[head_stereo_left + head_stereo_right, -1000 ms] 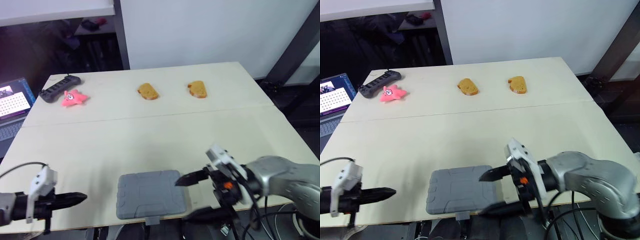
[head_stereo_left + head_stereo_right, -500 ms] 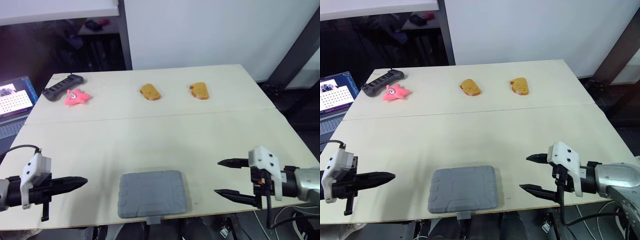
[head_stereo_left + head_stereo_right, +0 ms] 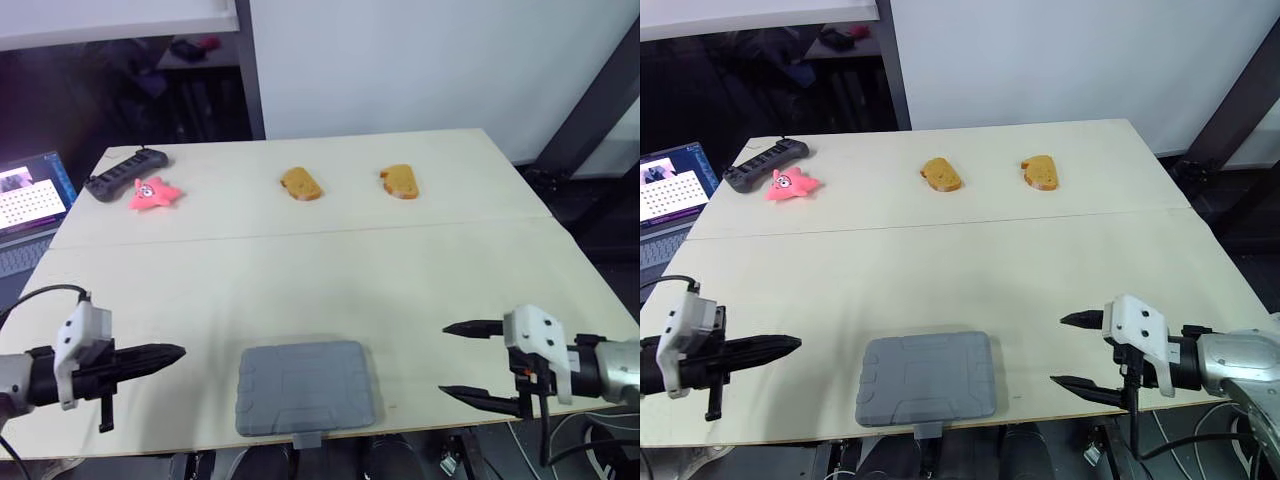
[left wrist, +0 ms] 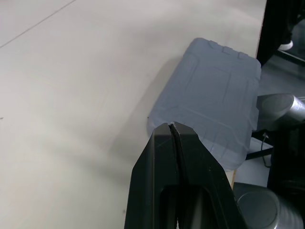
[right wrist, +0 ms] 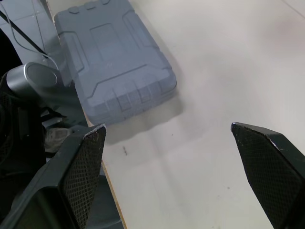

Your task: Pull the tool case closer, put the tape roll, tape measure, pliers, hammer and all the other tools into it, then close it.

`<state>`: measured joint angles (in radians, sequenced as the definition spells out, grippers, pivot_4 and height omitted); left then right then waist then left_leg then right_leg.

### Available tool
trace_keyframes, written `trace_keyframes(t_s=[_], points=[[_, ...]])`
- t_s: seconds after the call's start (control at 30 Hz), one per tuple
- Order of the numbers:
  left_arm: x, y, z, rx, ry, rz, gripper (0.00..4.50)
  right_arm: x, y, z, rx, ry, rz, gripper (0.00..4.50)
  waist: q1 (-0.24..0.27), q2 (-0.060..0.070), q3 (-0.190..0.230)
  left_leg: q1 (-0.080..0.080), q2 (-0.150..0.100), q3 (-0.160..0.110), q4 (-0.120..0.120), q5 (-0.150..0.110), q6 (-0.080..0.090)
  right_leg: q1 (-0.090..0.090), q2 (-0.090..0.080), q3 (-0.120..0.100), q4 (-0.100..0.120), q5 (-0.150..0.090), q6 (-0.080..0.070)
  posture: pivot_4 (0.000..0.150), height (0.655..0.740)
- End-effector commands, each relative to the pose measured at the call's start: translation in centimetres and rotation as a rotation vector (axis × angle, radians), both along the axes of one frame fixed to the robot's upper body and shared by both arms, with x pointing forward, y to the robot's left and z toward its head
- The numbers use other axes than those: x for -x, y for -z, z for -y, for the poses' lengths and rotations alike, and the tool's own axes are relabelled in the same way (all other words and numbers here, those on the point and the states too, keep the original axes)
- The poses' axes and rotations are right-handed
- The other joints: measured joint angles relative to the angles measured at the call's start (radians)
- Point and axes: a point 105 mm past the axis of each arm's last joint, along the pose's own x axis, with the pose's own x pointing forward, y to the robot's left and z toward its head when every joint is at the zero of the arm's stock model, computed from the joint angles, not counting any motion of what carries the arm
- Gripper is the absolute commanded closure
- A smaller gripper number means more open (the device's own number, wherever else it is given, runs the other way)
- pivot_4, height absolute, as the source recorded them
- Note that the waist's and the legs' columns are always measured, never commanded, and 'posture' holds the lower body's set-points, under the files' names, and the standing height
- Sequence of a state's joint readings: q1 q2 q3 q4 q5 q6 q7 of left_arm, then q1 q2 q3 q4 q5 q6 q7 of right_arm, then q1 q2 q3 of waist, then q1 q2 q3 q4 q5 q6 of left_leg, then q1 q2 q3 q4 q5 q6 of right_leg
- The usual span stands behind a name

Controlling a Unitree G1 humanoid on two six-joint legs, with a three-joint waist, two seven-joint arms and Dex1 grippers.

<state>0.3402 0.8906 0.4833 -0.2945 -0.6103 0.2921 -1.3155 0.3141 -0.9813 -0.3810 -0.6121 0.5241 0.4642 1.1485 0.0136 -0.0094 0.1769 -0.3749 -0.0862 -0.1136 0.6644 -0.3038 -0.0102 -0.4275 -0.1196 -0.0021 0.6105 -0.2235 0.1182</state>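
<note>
The grey tool case [image 3: 307, 386] lies flat with its lid down at the table's front edge, its latch tab over the edge; it also shows in the wrist views [image 4: 214, 100] [image 5: 112, 52]. My left gripper [image 3: 178, 351] is shut, hovering to the left of the case with its tips pointing at it, a short gap away. My right gripper [image 3: 449, 359] is open to the right of the case, nothing between its fingers [image 5: 83, 167], one finger high and one low over the front edge.
On the far half of the table [image 3: 300, 270] lie two brown bread-shaped pieces [image 3: 299, 183] [image 3: 398, 180], a pink star toy [image 3: 152, 194] and a black controller-like bar [image 3: 122, 175]. A laptop [image 3: 25, 205] sits off the left side.
My right gripper has drawn away from the case's right edge to the right and now hangs open apart from it. My left gripper crept a little toward the case. The camera shifted slightly.
</note>
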Motion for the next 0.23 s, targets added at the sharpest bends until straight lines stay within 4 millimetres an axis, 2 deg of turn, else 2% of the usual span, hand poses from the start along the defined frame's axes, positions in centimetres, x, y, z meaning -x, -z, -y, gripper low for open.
trace_keyframes(t_s=[0.03,0.23], points=[[0.07,-0.63,0.37,-0.013,0.016,0.037,4.5,0.21,-0.27,-0.26,0.002,-0.024,0.014,0.05,0.0,0.0,0.0,0.0,0.0,0.0,0.0,0.0,0.0,0.0,0.0,0.0,0.0,0.0,0.0,0.15,0.7219],[0.1,-0.66,0.52,-0.028,0.029,0.065,4.5,0.03,-0.12,-0.35,0.001,-0.019,0.019,0.05,0.0,0.0,0.0,0.0,0.0,0.0,0.0,0.0,0.0,0.0,0.0,0.0,0.0,0.0,0.0,0.15,0.7219]])
